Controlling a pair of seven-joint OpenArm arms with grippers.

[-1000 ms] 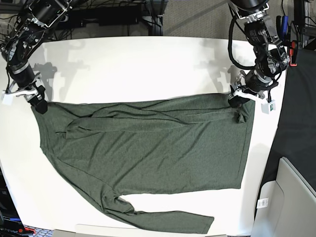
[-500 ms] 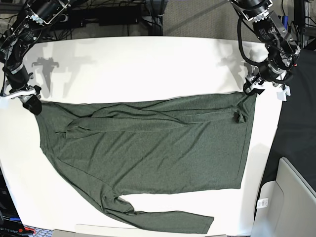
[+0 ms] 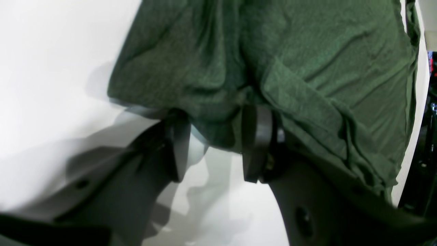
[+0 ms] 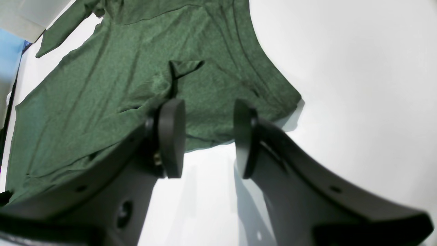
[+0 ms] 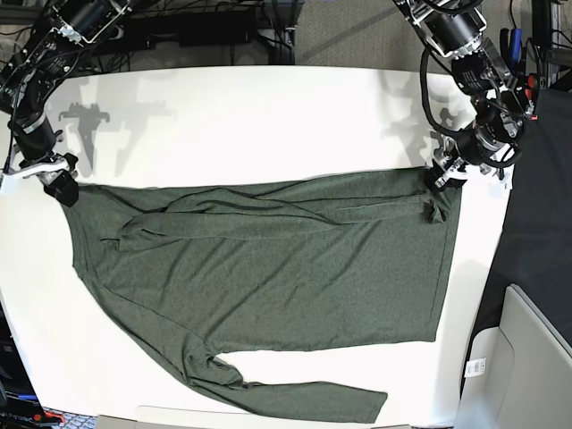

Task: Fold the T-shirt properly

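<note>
On the white table [image 5: 268, 116] the T-shirt [image 5: 268, 268] lies spread flat, with one sleeve folded across its chest and the other trailing along its near edge toward the table's front.

The left gripper [image 3: 213, 143] sits at the shirt's far hem corner. Its jaws stand partly apart with the fabric lying below them, so it has no hold.

The right gripper [image 4: 206, 136] is at the shirt's opposite far corner, by the shoulder. Its jaws are parted and empty, with the cloth edge lying just beyond the tips and bare table between them.

The step in hand looks like taking both far corners so that edge can be carried over the body. The next move would call for both grippers to ease forward onto the edge and close, then to lift together, evenly.

A white tag [image 5: 475, 365] and a grey bin [image 5: 527, 357] sit off the shirt's hem side, the tag on the bin. Nothing lies on the shirt; the loose near sleeve may drag.
</note>
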